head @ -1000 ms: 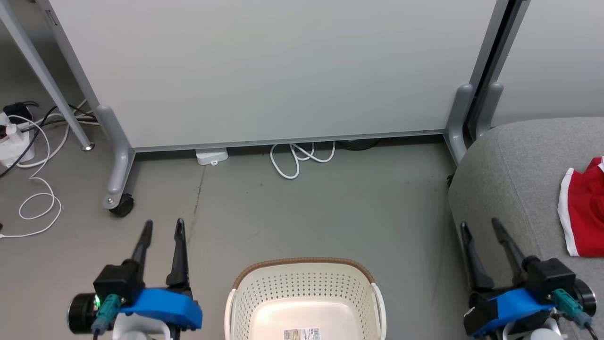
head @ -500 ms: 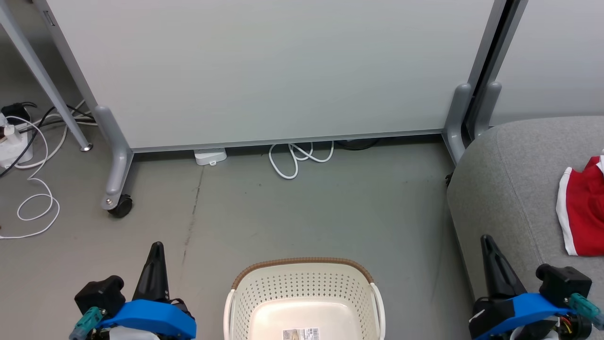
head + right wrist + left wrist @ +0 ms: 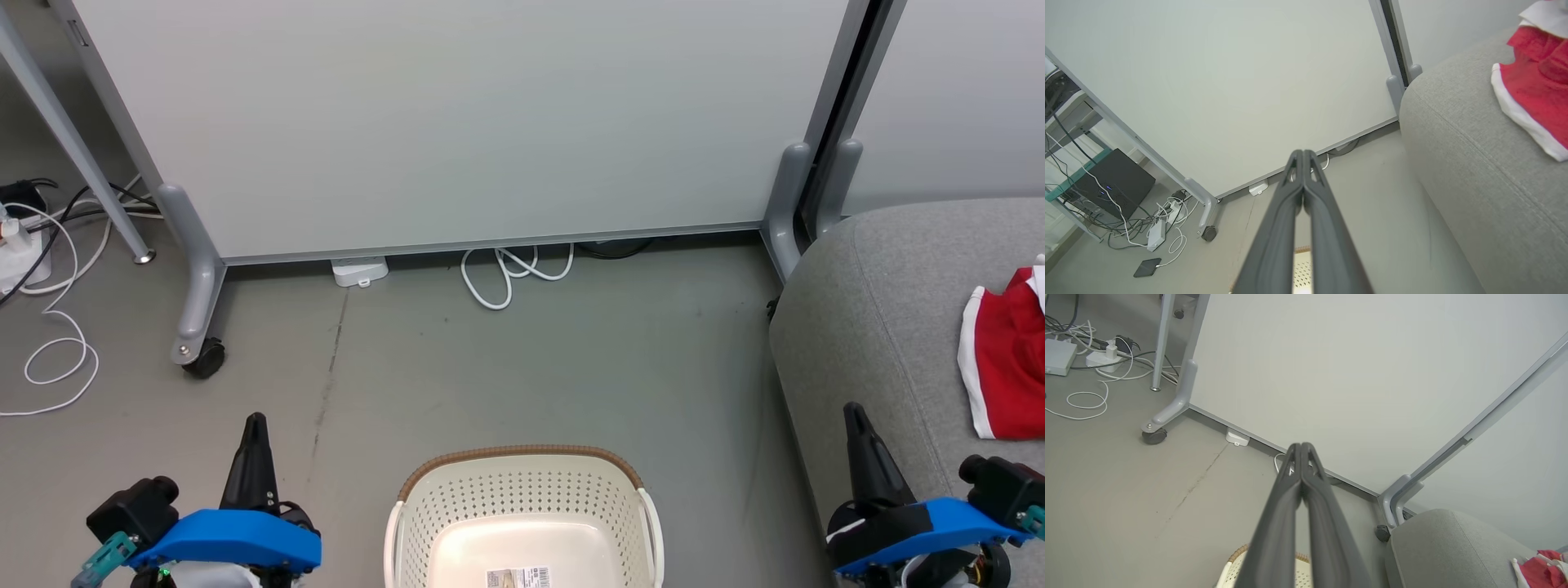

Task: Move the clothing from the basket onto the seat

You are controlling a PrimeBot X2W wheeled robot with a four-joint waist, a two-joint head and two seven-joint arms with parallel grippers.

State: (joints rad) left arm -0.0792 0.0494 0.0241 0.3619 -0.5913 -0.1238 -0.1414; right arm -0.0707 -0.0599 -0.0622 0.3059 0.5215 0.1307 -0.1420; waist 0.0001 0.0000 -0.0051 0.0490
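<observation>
basket (image 3: 522, 454) sitting on floor (image 3: 522, 367) | left gripper (image 3: 255, 423) hovering left of basket, fingers pressing together | right gripper (image 3: 854, 412) likewise right of basket | clothing (image 3: 1008, 367) lying on seat (image 3: 865, 327), farther right of basket

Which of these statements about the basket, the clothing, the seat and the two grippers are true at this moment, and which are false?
1. The basket holds a red garment. False: what shows of its inside is bare but for a label.
2. Red clothing lies on the grey seat. True.
3. The left gripper is wide open. False: its fingers are pressed together.
4. The right gripper is shut and holds nothing. True.
5. The basket stands on the seat. False: it stands on the floor beside it.
</observation>
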